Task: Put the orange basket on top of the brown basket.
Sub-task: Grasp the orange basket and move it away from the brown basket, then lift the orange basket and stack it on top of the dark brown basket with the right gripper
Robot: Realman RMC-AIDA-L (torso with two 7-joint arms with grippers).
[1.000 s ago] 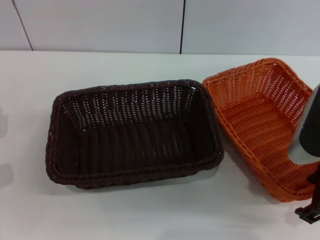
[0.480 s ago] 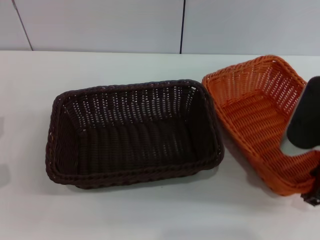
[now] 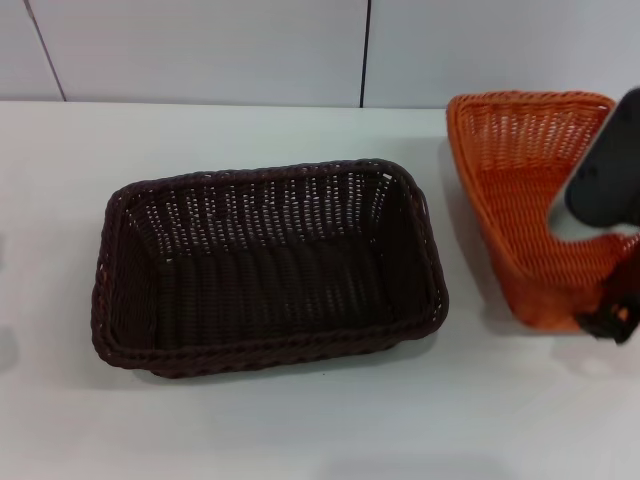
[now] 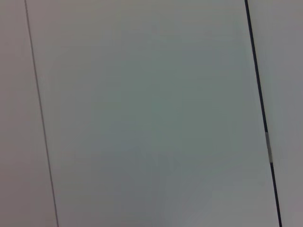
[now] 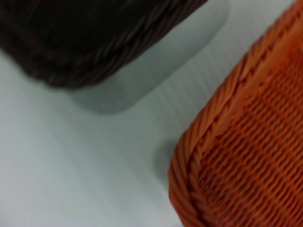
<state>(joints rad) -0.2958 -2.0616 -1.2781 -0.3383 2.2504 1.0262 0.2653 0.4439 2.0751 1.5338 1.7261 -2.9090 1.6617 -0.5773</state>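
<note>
The orange basket [image 3: 512, 185] stands at the right of the head view, resting on the white table. My right gripper [image 3: 608, 322] is closing on its near right rim, and the arm's dark body covers part of that side. The brown basket [image 3: 270, 265] sits flat and empty at the table's middle, a gap to the left of the orange one. The right wrist view shows the orange basket's braided corner [image 5: 222, 156] close up and the brown basket's rim [image 5: 85, 47] beyond a strip of table. My left gripper is out of view.
The white table [image 3: 300, 430] runs around both baskets. Behind it stands a pale panelled wall [image 3: 200, 50] with dark seams. The left wrist view shows only that wall [image 4: 142, 113].
The orange basket has been slid and turned, moving away from the brown basket toward the far right. The right arm moved with it. The brown basket has not moved.
</note>
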